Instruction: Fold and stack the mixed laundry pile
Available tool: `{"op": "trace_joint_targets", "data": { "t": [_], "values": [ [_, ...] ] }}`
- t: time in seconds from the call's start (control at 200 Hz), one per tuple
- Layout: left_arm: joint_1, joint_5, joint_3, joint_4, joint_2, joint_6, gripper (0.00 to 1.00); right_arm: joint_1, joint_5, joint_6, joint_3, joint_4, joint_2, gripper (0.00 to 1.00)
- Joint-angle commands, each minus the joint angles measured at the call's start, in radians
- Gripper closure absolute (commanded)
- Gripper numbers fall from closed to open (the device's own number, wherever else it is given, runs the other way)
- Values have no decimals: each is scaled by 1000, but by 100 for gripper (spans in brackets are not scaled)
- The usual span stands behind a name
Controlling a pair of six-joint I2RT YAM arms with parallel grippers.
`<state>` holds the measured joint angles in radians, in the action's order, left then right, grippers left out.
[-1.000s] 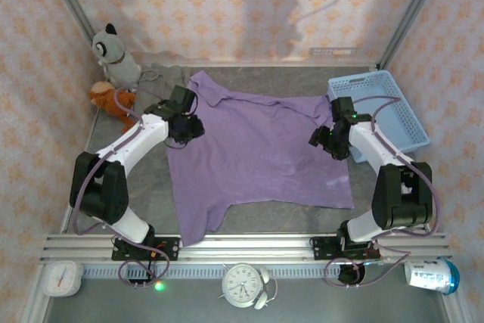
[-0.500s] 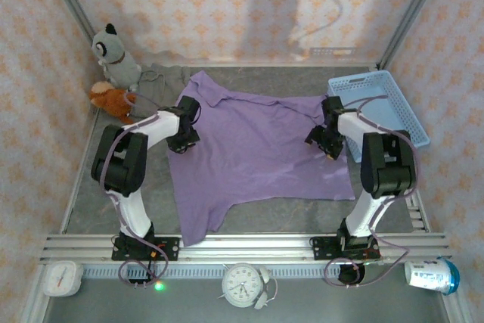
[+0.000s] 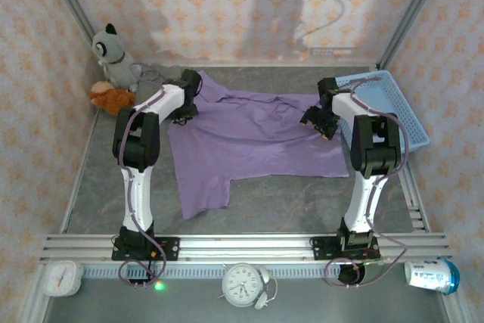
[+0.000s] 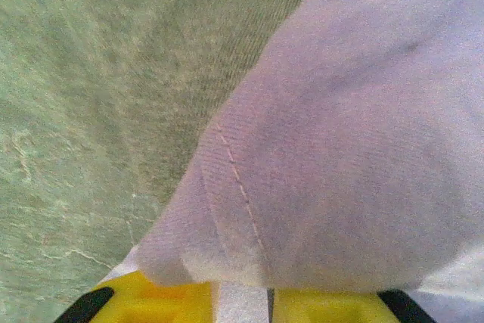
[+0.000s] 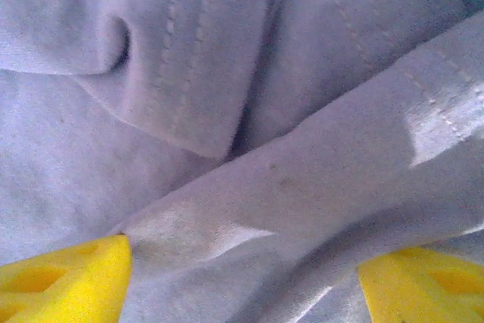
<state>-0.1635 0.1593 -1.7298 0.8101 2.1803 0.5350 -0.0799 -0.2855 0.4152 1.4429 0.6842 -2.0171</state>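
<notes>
Lavender garment (image 3: 257, 141) lies spread flat mid-table, far hem near the back wall, one sleeve sticking out toward the front rail at lower left. The right edge stops just short of the light blue slatted basket (image 3: 393, 111). Only a narrow strip and the corners at the front of the grey table (image 3: 265, 209) are bare, so there is little room there. The back-left is tight: grey plush (image 3: 113, 54) and orange plush (image 3: 110, 97) sit in the corner, with the small taupe garment (image 3: 157, 75) by them, mostly behind the left arm.

Left gripper (image 3: 186, 109) is at the far-left corner of the purple cloth, jaws narrow, pinching a stitched fold that bulges over the yellow fingers (image 4: 151, 300). Right gripper (image 3: 318, 120) is at the far-right corner, jaws wide, with a loose band of cloth lying between its yellow fingers (image 5: 60, 277), not clamped.

The cloth is a soft, matte knit with double-stitched seams and rumpled ridges by the right jaws. The table surface is mottled and stone-like.
</notes>
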Motion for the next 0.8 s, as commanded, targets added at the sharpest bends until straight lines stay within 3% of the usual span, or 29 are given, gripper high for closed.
{"op": "trace_joint_targets", "data": {
  "t": [0.0, 0.18, 0.365, 0.49, 0.61, 0.796],
  "values": [
    [7, 53, -84, 94, -7, -80, 73, -8, -28, -62, 23, 78, 9, 19],
    [-7, -62, 30, 102, -170, -96, 53, -8, 9, -128, -40, 160, 162, 16],
    [-23, -176, 346, -11, -422, 21, 53, -2, 56, -145, -163, 208, 300, 24],
    [-26, -239, 521, -123, -485, 123, 69, 31, 40, -127, -247, 174, 352, 31],
    [-35, -296, 609, -218, -468, 196, 99, 46, 26, -117, -278, 155, 338, 40],
    [-42, -283, 662, -287, -383, 269, 100, 59, 32, -84, -355, 88, 294, 43]
  ]
}}
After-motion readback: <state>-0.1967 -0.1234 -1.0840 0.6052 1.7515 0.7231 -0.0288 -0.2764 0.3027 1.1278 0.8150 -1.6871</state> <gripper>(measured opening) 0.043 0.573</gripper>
